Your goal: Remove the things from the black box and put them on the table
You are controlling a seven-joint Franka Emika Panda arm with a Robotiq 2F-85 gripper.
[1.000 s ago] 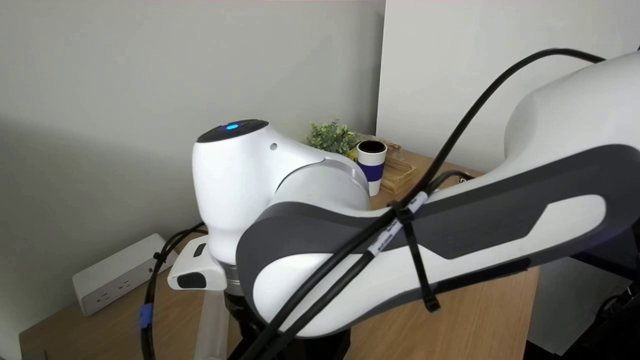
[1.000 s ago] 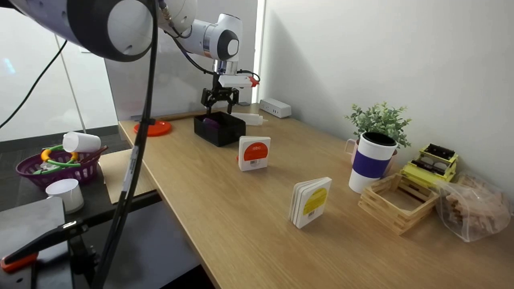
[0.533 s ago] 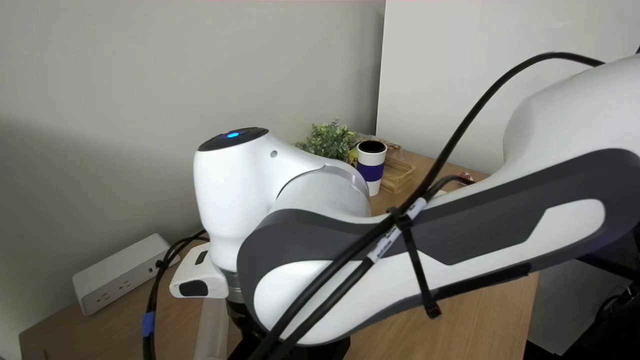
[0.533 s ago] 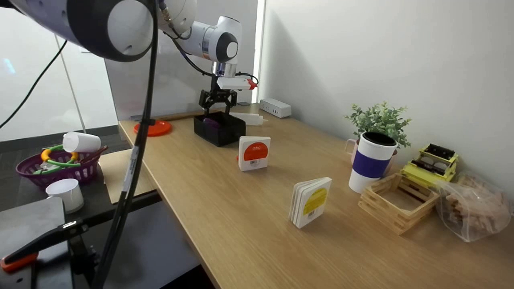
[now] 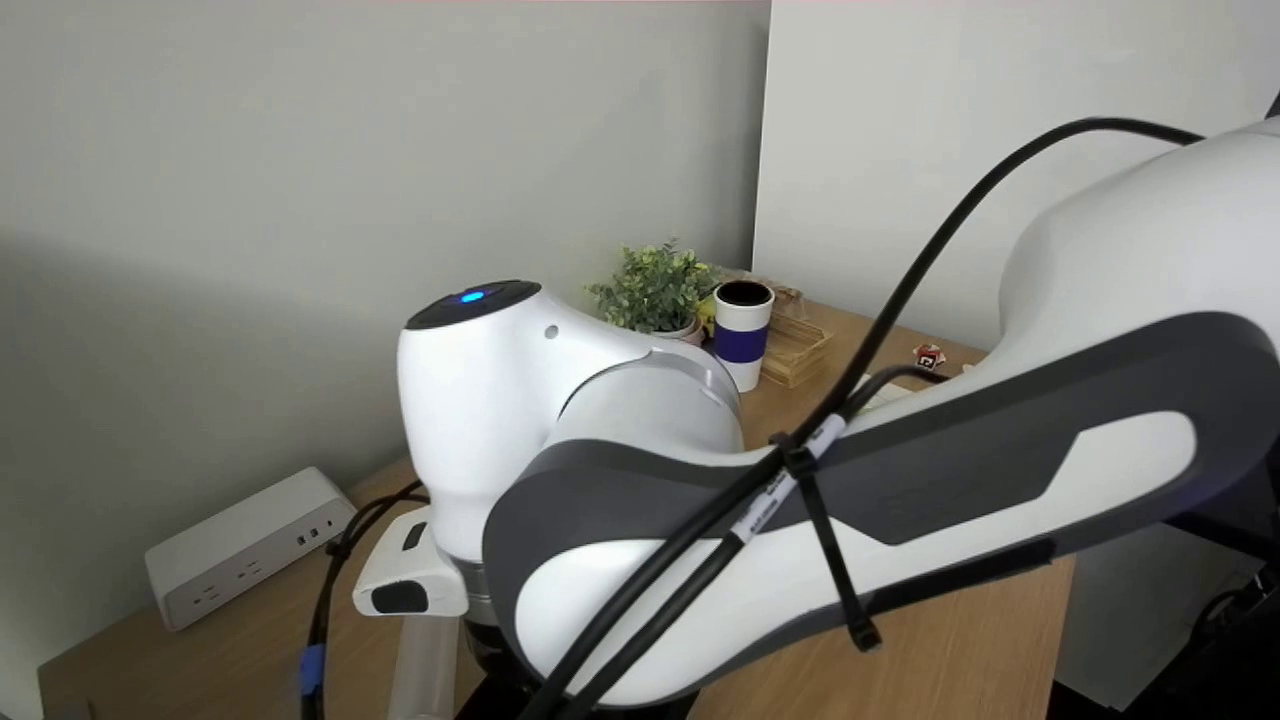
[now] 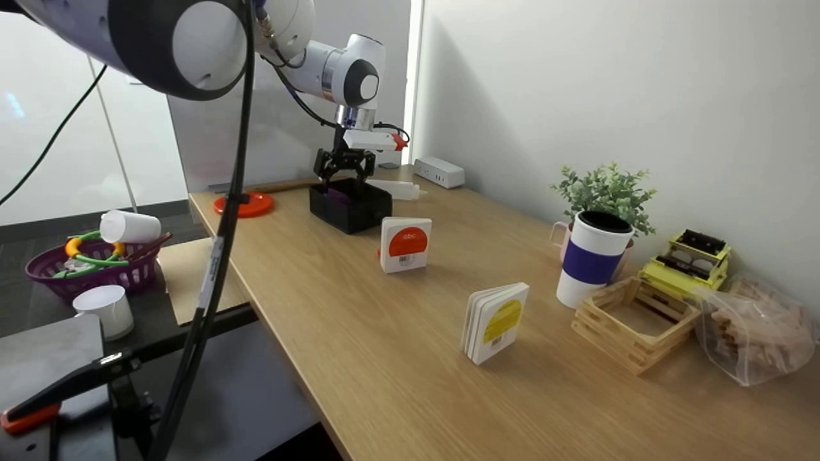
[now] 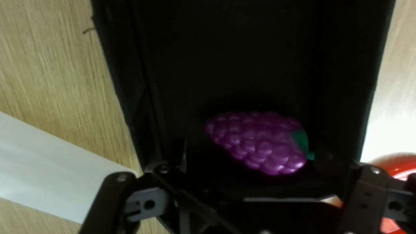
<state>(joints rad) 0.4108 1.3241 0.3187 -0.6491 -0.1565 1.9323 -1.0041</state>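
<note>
The black box (image 6: 351, 216) stands on the table (image 6: 384, 333) in an exterior view. A purple grape-shaped thing (image 7: 256, 141) with a green stem lies in the box in the wrist view; its purple top also shows in an exterior view (image 6: 338, 196). My gripper (image 6: 343, 184) is open, pointing down, its fingertips at or just inside the box opening. In the wrist view the open jaws stand at both ends of the grape with nothing held. A small red thing with pale and dark patches (image 5: 929, 357) lies on the table. The fingers are hidden in that exterior view.
A red plate (image 6: 253, 205) and a long translucent object (image 6: 396, 189) lie beside the box. Two white blocks, one red-marked (image 6: 407, 246) and one yellow-marked (image 6: 494, 323), stand in front. A white power strip (image 6: 439, 172), cup (image 6: 592, 259), plant (image 6: 604, 195) and crate (image 6: 634, 326) are along the wall.
The arm and gripper have moved down, and the open fingers have sunk lower toward the inside of the box. The purple thing and the box have not moved.
</note>
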